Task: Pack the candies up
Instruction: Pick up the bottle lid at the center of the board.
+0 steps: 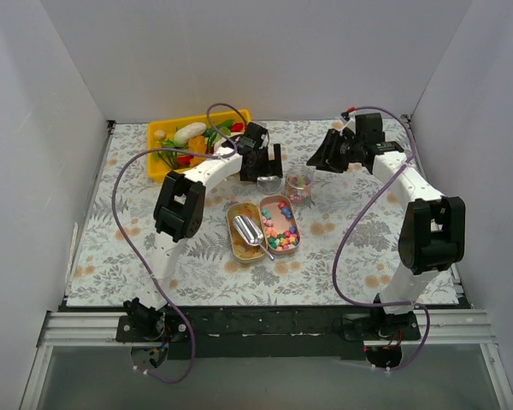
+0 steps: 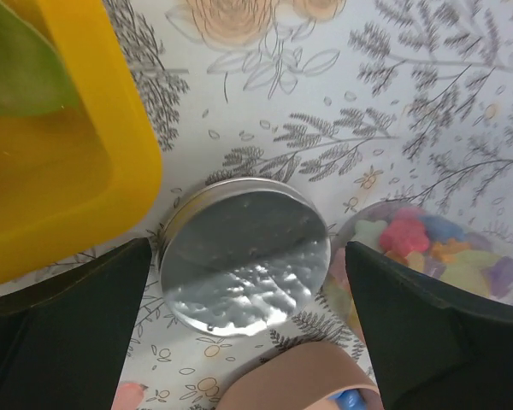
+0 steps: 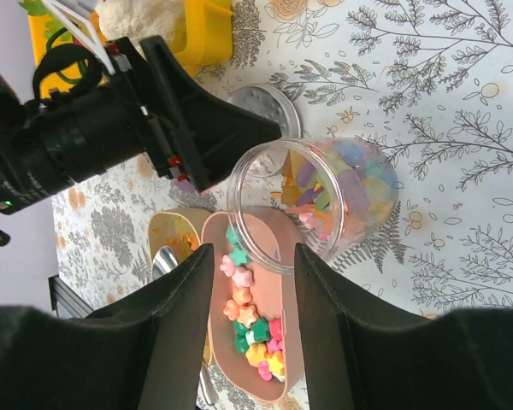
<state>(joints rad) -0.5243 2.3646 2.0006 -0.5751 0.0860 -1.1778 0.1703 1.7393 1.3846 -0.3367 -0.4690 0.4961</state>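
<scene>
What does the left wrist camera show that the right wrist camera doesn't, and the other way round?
Only left wrist: the lid's whole top, seen between the open left claw's fingers. Only right wrist: the jar's open rim and the left arm's wrist. Both: lid, jar of candies, yellow tray, pink tray.

On the tabletop [image 1: 103,224] were two oval dishes [image 1: 280,198], one clear jar [image 1: 299,177], one round metal lid [image 2: 244,256], one metal scoop [image 1: 248,229] and one yellow tray [image 1: 154,162], with candies [image 1: 284,231] too many to count.
</scene>
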